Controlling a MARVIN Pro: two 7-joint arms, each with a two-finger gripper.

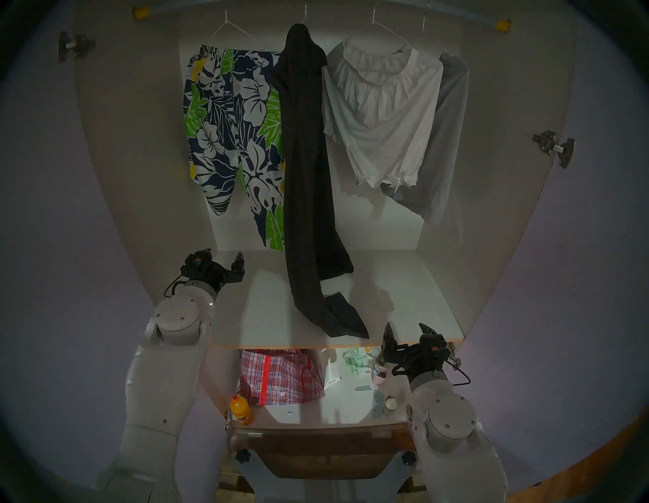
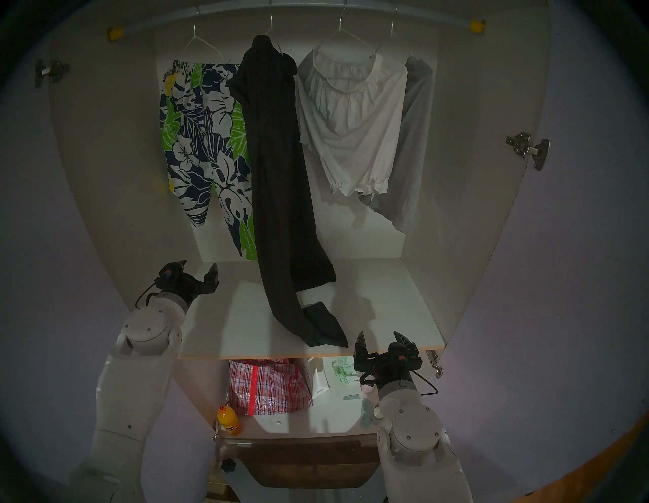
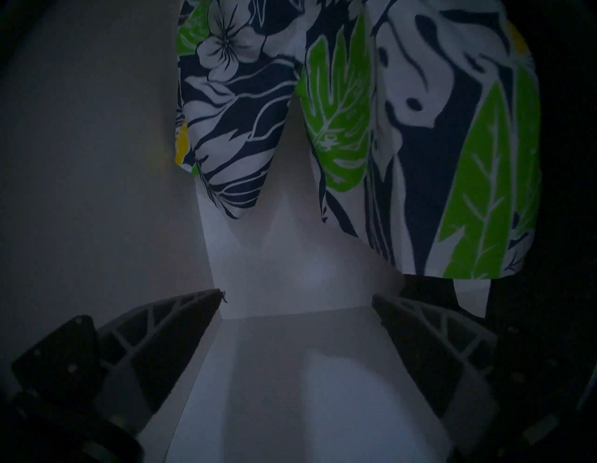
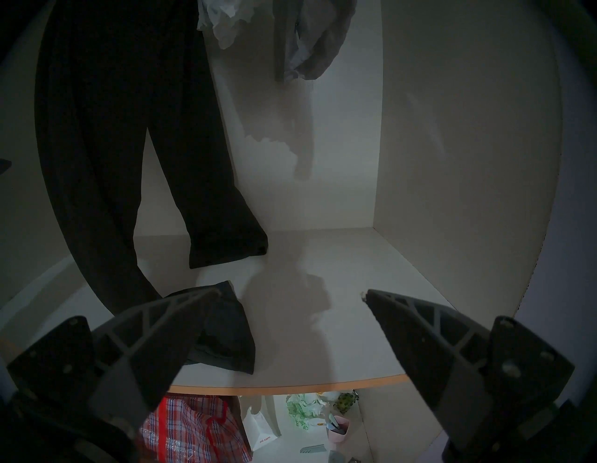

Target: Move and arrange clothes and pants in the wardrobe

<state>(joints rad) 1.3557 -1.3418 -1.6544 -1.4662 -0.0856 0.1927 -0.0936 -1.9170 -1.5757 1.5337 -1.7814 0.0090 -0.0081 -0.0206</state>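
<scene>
In the wardrobe, four garments hang on white wire hangers from the rail (image 1: pixel 456 14). Left to right they are floral shorts (image 1: pixel 231 133), long black trousers (image 1: pixel 305 175), a white ruffled blouse (image 1: pixel 382 116) and a grey garment (image 1: pixel 446 140). The trouser legs pool on the white shelf (image 1: pixel 404 298). My left gripper (image 1: pixel 224 262) is open and empty over the shelf's back left, below the shorts (image 3: pixel 387 113). My right gripper (image 1: pixel 406 330) is open and empty at the shelf's front edge, right of the trouser ends (image 4: pixel 223 339).
Lilac doors (image 1: pixel 52 246) stand open on both sides, with metal hinges (image 1: pixel 555 147). Below the shelf lie a red plaid bag (image 1: pixel 281 377), an orange bottle (image 1: pixel 241 409), a white carton (image 1: pixel 332 376), a pink cup (image 1: pixel 381 374) and small items.
</scene>
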